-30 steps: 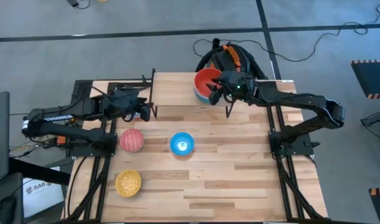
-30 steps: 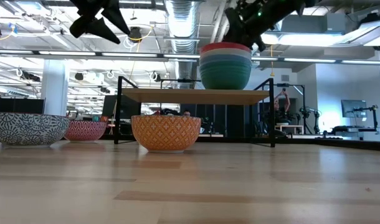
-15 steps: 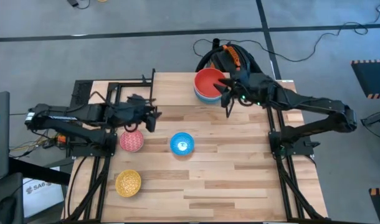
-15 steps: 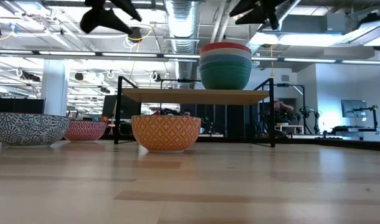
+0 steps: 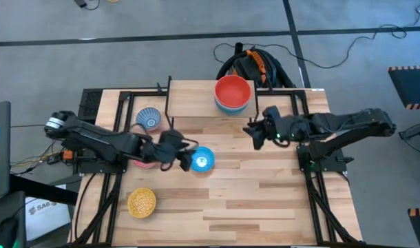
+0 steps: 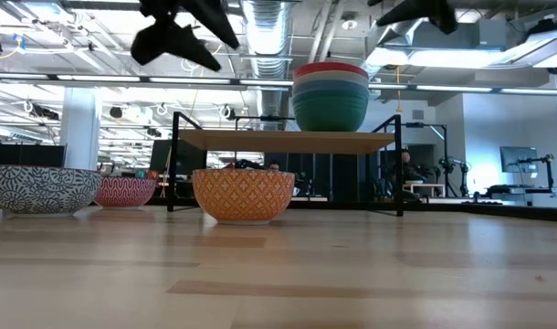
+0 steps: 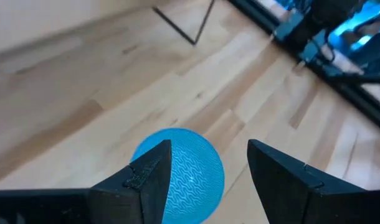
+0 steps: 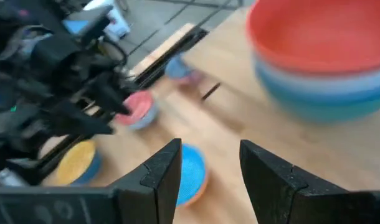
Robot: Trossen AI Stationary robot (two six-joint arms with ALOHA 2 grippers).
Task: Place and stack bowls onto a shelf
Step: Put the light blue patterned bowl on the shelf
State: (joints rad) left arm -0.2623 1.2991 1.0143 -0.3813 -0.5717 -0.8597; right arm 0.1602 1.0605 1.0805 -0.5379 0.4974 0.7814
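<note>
1. The left claw [image 5: 184, 160] hovers open and empty just beside the light blue bowl [image 5: 201, 159] on the table [image 5: 265, 200] — reaching for it looks like the step in hand.
2. Next: lower, close on its ribbed rim, and carry it to the shelf [image 6: 288, 140], where a smooth stack topped by the red bowl [image 5: 232, 90] stands.
3. The right claw [image 5: 255, 132] waits open near the shelf — holding nothing.

Overhead, table-level and right wrist cameras all share the bowl stack [image 5: 232, 94].
</note>
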